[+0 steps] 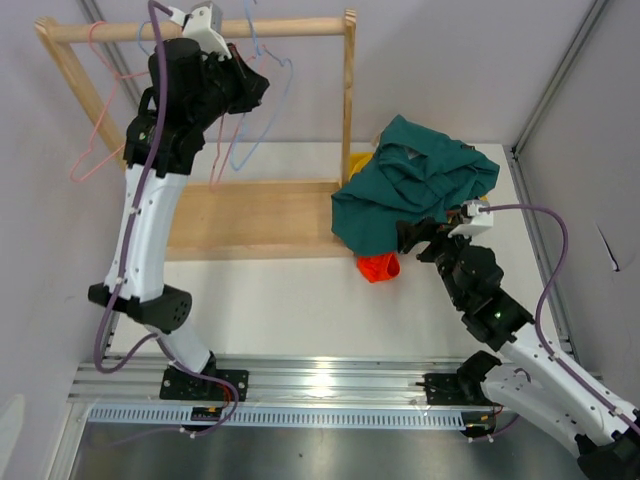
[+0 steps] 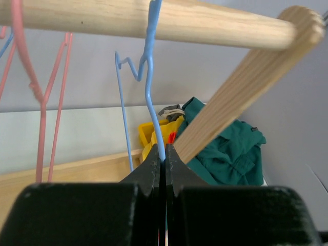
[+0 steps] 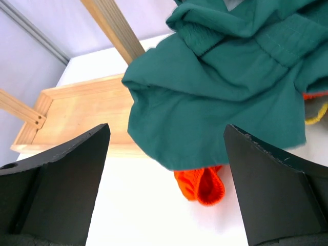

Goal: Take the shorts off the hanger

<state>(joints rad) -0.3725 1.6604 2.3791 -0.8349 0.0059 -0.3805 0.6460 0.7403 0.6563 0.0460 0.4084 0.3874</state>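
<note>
Up top, the left tool (image 1: 248, 88) sits high at the wooden rail (image 1: 200, 30). The teal shorts (image 1: 420, 185) lie heaped on the worktop (image 1: 290, 300) over an orange pair (image 1: 378, 267). The left wrist view shows that tool pinched shut on the bare blue hanger (image 2: 148, 77); letting go slowly should stop any swing. From the right wrist, the right tool (image 3: 166, 136) is wide open by the heap, holding nothing.

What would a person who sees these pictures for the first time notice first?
The eye falls first on the dark teal shorts, heaped at the right end of the wooden rack, with orange shorts peeking out beneath. Next, the left gripper is shut on a bare blue hanger hanging from the rail, while the right gripper hangs open before the heap.
</note>
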